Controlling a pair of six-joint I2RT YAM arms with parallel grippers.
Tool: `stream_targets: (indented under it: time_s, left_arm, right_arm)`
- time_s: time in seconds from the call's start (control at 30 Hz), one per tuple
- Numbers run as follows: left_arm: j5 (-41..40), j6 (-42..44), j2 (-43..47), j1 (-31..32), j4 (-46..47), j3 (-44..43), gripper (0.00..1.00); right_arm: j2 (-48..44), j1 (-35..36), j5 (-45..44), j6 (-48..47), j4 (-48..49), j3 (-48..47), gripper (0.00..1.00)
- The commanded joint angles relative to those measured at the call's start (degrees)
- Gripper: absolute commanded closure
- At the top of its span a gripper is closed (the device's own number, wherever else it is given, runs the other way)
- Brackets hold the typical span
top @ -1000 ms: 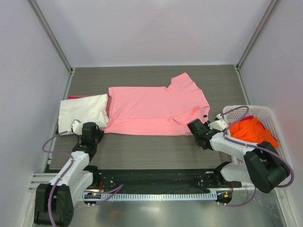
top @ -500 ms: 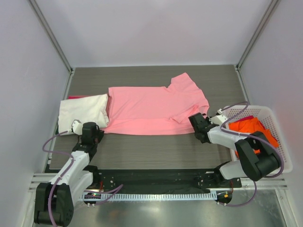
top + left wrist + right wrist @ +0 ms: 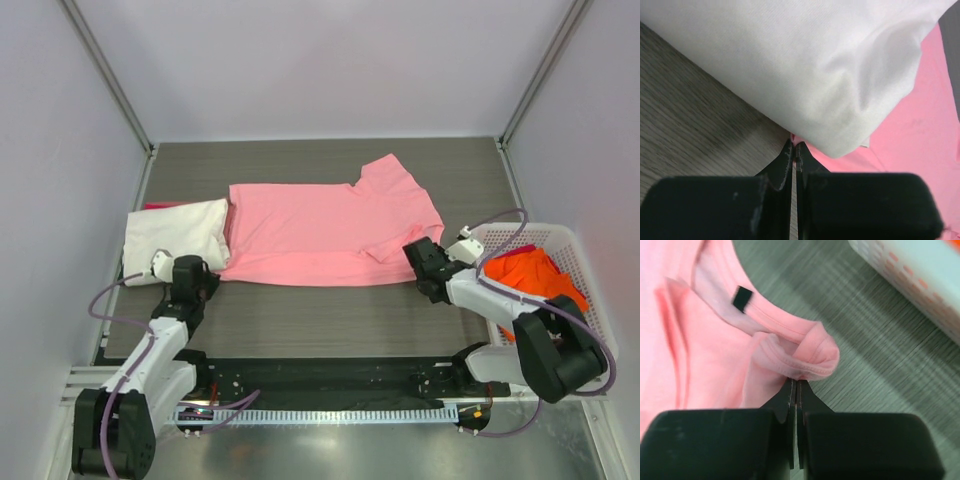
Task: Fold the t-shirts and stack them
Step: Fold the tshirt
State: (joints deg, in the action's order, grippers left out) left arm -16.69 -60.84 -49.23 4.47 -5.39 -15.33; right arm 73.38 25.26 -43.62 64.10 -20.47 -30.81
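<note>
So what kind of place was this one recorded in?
Most likely a lab robot cell, not a home. Blank white walls and metal frame posts box in a wood-grain table. The left arm and right arm mount on a rail, working a pink t-shirt.

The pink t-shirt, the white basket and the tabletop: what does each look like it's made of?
Light pink short-sleeved t-shirt: soft matte knit, probably cotton; it bunches limply and shows a stitched neckline seam.
White mesh basket: rigid moulded plastic, judging by its even lattice of holes.
Grey-brown table: wood-grain look, perhaps laminate rather than real wood; matte, with fine streaks running along it.
</note>
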Motion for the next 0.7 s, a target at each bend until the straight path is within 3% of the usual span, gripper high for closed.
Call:
stream_targets:
  time_s: [0.0, 0.3, 0.5, 0.67]
  left_arm:
    - [-0.7, 1.8, 2.4, -0.4, -3.7, -4.8, 1.00]
    - [0.4, 3.5, 4.2, -0.3, -14.5, -15.9, 1.00]
    - [-1.3, 7.9, -1.6, -0.8, -25.1, -33.9, 1.00]
    - [-1.0, 10.6, -0.1, -1.7, -31.8, -45.3, 1.00]
  right_arm:
    - [-5.9, -0.4, -2.4, -4.5, -6.8, -6.4, 0.99]
    - [-10.5, -1.6, -0.2, -14.6, -13.4, -20.1, 0.99]
    - [-9.8, -5.4, 4.7, -21.0, -17.8, -35.3, 0.99]
    - [-13.2, -6.4, 5.8, -23.9, -23.2, -43.4, 0.99]
